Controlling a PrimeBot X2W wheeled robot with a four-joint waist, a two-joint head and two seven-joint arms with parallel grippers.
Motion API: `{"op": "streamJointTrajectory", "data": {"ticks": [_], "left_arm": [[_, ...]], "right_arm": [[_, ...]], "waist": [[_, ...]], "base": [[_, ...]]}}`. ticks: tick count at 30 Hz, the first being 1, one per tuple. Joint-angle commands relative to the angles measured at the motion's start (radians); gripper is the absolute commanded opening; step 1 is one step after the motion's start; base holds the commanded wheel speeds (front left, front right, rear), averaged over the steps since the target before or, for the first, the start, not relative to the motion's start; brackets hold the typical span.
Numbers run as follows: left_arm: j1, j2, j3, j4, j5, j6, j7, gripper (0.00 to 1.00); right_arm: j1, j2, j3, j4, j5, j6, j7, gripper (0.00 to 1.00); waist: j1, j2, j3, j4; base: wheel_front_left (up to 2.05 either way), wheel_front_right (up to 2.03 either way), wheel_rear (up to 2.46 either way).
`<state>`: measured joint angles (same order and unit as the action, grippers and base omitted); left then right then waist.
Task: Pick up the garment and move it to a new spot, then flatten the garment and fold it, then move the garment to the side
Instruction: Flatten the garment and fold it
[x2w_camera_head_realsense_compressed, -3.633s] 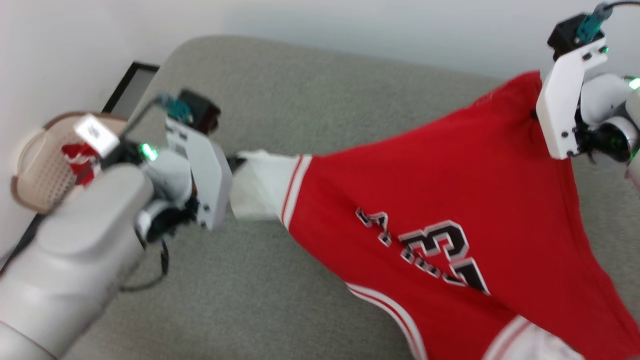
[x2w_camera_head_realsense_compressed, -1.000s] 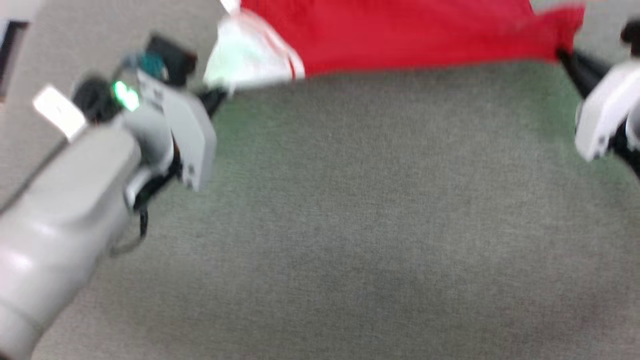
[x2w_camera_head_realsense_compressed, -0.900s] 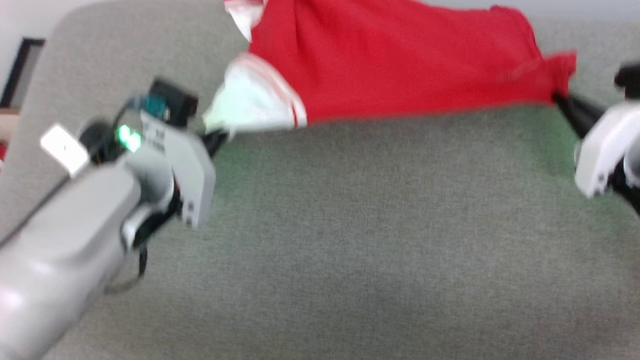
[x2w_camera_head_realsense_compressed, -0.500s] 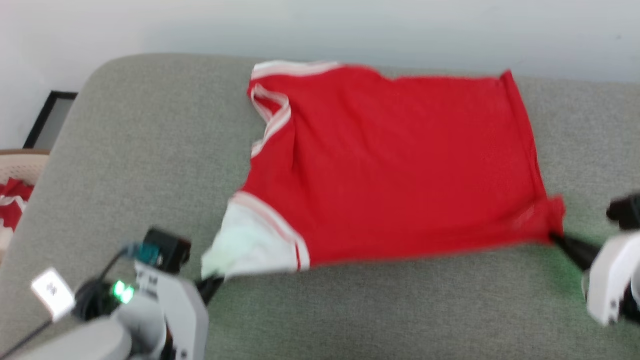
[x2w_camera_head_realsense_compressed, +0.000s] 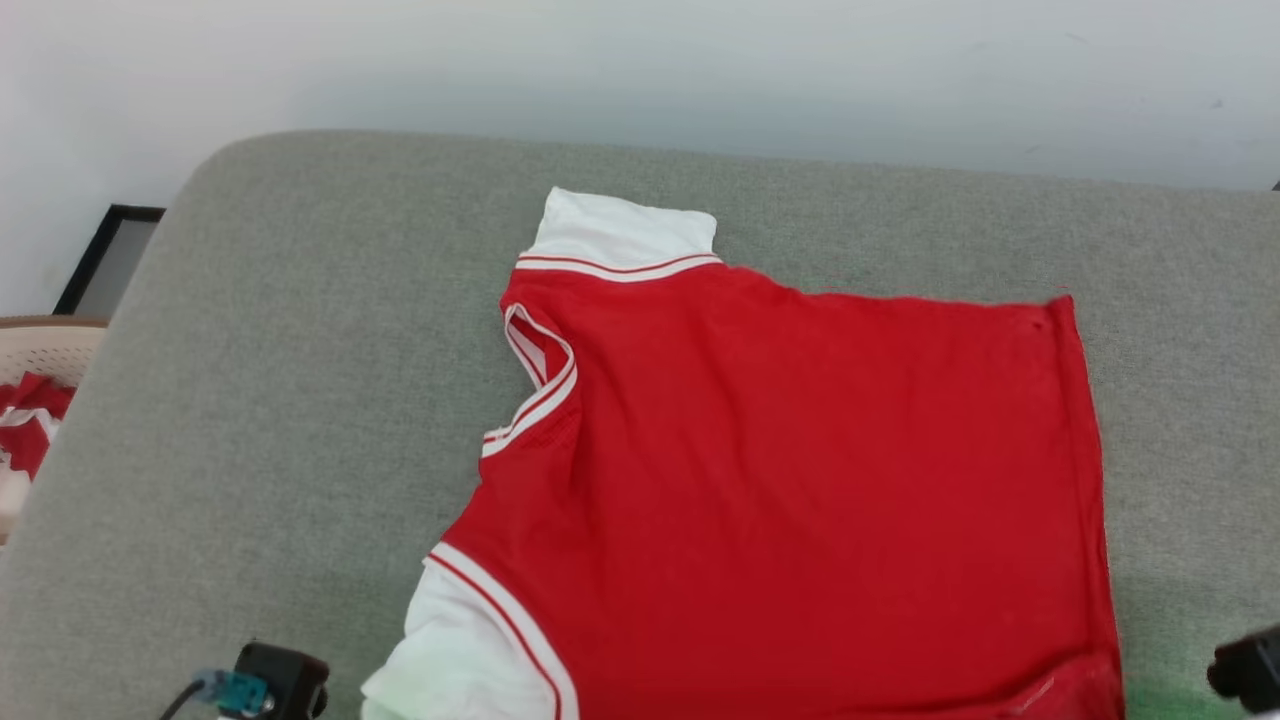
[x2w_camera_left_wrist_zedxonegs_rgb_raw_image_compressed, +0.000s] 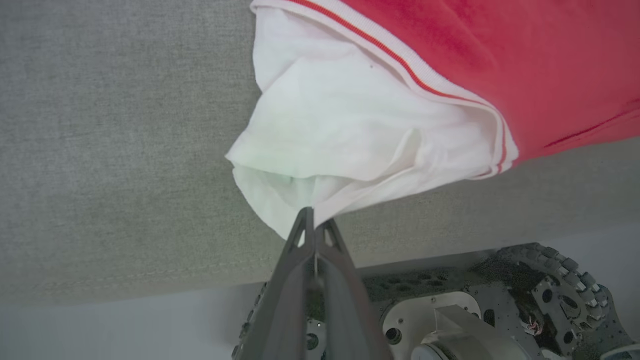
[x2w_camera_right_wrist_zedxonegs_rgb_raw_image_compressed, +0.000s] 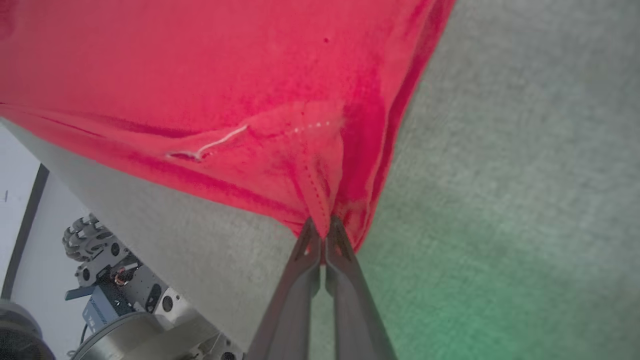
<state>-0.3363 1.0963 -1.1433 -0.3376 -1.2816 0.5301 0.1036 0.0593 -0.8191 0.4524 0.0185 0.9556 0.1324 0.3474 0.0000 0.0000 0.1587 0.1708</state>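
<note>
Surface: grey upholstered cushion (x2w_camera_head_realsense_compressed: 300, 420). The garment (x2w_camera_head_realsense_compressed: 800, 480) lies spread across its middle, plain red face up, collar to the robot's left, hem to its right.

The near white sleeve (x2w_camera_left_wrist_zedxonegs_rgb_raw_image_compressed: 350, 125) is bunched. Its edge is pinched by the left gripper (x2w_camera_left_wrist_zedxonegs_rgb_raw_image_compressed: 312, 216), fingers clamped together. The near hem corner (x2w_camera_right_wrist_zedxonegs_rgb_raw_image_compressed: 320, 165) is puckered and clenched in the right gripper (x2w_camera_right_wrist_zedxonegs_rgb_raw_image_compressed: 324, 226).

Flattening, as judged: draw both corners apart and low, and let go only once the folds are out.

Front or back up: cannot tell. The garment's near edge is cut off in the head view.
</note>
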Motion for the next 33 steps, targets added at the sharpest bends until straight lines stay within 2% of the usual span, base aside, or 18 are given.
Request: {"op": "streamJointTrajectory", "data": {"ticks": [1, 7, 10, 14, 18, 21, 27, 33], "left_arm": [[0.019, 0.022, 0.005, -0.004, -0.01, 0.023, -0.004, 0.0], [-0.026, 0.094, 0.024, -0.078, 0.04, 0.077, 0.006, 0.0], [-0.057, 0.115, 0.032, -0.1, 0.07, 0.077, 0.021, 0.0], [-0.16, 0.15, 0.048, -0.108, 0.159, 0.04, 0.074, 0.0], [-0.282, 0.121, 0.062, -0.052, 0.225, -0.059, 0.15, 0.0], [-0.377, 0.062, 0.066, 0.038, 0.265, -0.155, 0.196, 0.0], [-0.516, -0.102, 0.049, 0.273, 0.288, -0.325, 0.256, 0.0], [-0.573, -0.244, 0.015, 0.507, 0.25, -0.437, 0.318, 0.0]], "right_arm": [[0.053, 0.009, -0.037, -0.024, -0.019, -0.003, 0.031, 0.0], [0.174, 0.085, -0.192, -0.186, -0.089, -0.003, 0.148, 0.0], [0.187, 0.115, -0.245, -0.231, -0.121, -0.003, 0.182, 0.0], [0.144, 0.179, -0.333, -0.288, -0.189, -0.003, 0.249, 0.0], [0.045, 0.233, -0.363, -0.297, -0.253, -0.003, 0.315, 0.0], [-0.05, 0.256, -0.352, -0.265, -0.289, -0.003, 0.353, 0.0], [-0.23, 0.278, -0.287, -0.127, -0.329, -0.002, 0.398, 0.0], [-0.35, 0.283, -0.196, 0.019, -0.335, -0.002, 0.412, 0.0]], "waist": [[0.0, 0.0, 0.007, -0.003], [0.0, 0.0, 0.03, -0.016], [0.0, 0.0, 0.036, -0.021], [0.0, 0.0, 0.051, -0.037], [0.0, 0.0, 0.069, -0.056], [0.0, 0.0, 0.082, -0.065], [0.0, 0.0, 0.101, -0.075], [0.0, 0.0, 0.116, -0.081]], "base": [[0.0, 0.0, 0.0], [0.0, 0.0, 0.0], [0.0, 0.0, 0.0], [0.0, 0.0, 0.0], [0.0, 0.0, 0.0], [0.0, 0.0, 0.0], [0.0, 0.0, 0.0], [0.0, 0.0, 0.0]]}}
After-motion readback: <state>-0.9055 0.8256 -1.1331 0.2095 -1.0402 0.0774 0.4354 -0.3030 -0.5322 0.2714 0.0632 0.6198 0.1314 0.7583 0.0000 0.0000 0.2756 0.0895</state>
